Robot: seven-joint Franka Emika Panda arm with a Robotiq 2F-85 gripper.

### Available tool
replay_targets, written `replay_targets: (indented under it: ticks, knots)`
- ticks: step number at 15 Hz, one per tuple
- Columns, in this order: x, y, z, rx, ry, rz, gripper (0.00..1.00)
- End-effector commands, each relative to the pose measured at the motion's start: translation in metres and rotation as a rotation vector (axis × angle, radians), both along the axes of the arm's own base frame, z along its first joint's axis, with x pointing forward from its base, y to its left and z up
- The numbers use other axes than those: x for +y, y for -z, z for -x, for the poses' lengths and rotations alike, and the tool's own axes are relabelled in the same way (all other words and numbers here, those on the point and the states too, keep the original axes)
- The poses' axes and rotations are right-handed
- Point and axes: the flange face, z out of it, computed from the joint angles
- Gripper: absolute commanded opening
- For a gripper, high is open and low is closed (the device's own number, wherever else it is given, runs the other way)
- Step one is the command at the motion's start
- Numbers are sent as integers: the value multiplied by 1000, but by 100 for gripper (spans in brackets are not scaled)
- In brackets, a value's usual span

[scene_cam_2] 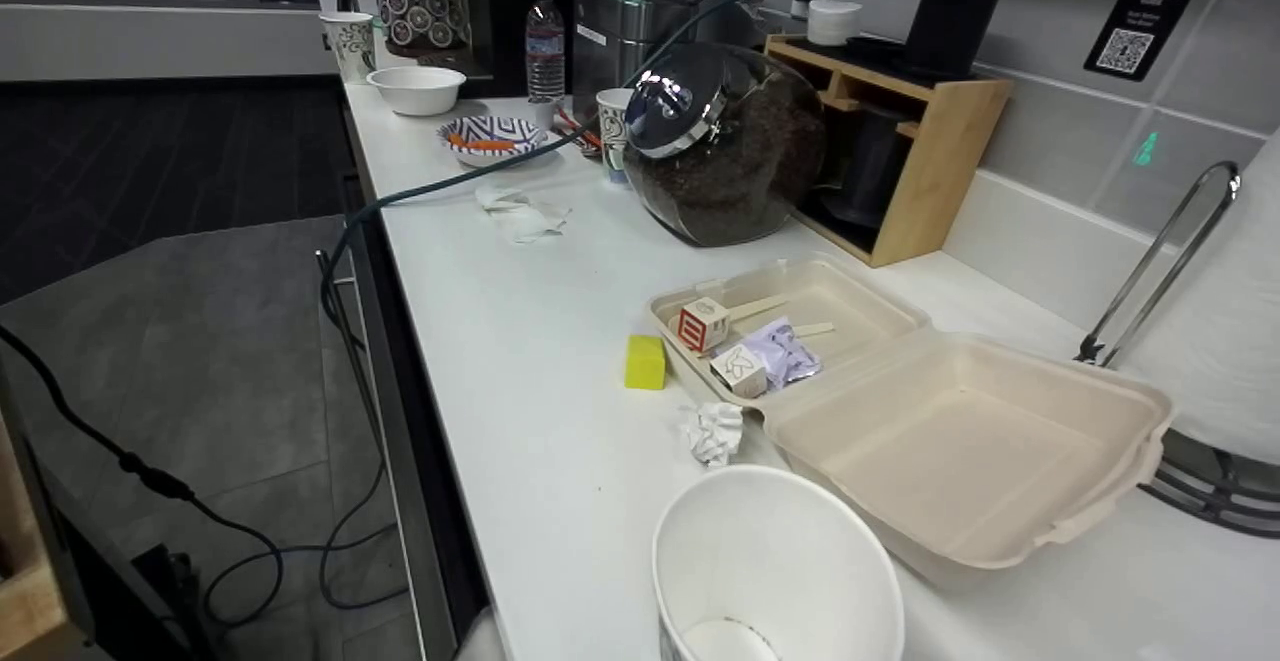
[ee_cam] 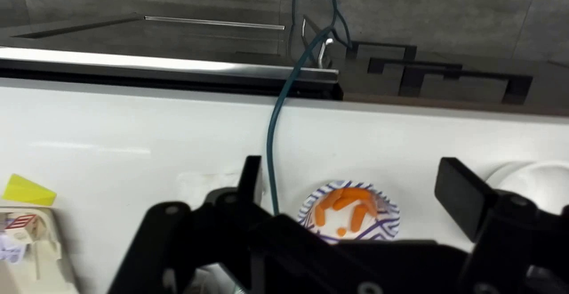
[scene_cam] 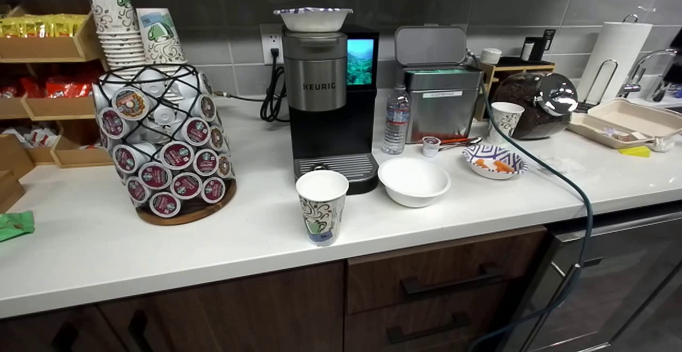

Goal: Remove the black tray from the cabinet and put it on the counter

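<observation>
The counter [scene_cam: 256, 243] is long and off-white and shows in both exterior views [scene_cam_2: 540, 341] and the wrist view [ee_cam: 133, 120]. I cannot clearly pick out the black tray. A small wooden cabinet [scene_cam_2: 950, 171] stands on the counter against the wall; a dark object [scene_cam_2: 870, 176] is inside it, its shape unclear. The cabinet's top looks flat and wooden. Dark brown drawers and doors [scene_cam: 224, 309] under the counter are shut. My gripper [ee_cam: 355, 185] is open and empty in the wrist view, above the counter and the patterned bowl. It is not seen in the exterior views.
A patterned bowl with orange pieces [ee_cam: 342, 211], a glass jar [scene_cam_2: 740, 161], a white bowl [scene_cam: 414, 181], an open takeout box [scene_cam_2: 960, 431], a yellow block [scene_cam_2: 645, 361] and paper cups [scene_cam: 322, 208] stand on the counter. A dark cable [scene_cam: 559, 173] crosses its front edge.
</observation>
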Motion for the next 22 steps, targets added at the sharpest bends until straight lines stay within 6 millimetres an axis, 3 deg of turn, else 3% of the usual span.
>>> replay_targets:
  ticks: [1, 5, 10, 11, 12, 14, 16, 17, 22]
  knots:
    - [-51, -44, -25, -35, 201, -19, 100]
    - [-99, -123, -24, -106, 409, -71, 100]
    - [-120, -216, 3, -178, 647, -150, 100]
    - [-118, -228, 8, -229, 692, -159, 100]
    - [-119, -212, 7, -209, 612, -117, 100]
    - [-119, -230, 12, -251, 658, -130, 100]
    - [-119, -230, 11, -251, 671, -133, 100]
    - [-117, -236, 2, -283, 776, -178, 100]
    - [-122, -299, -10, -423, 998, -242, 100]
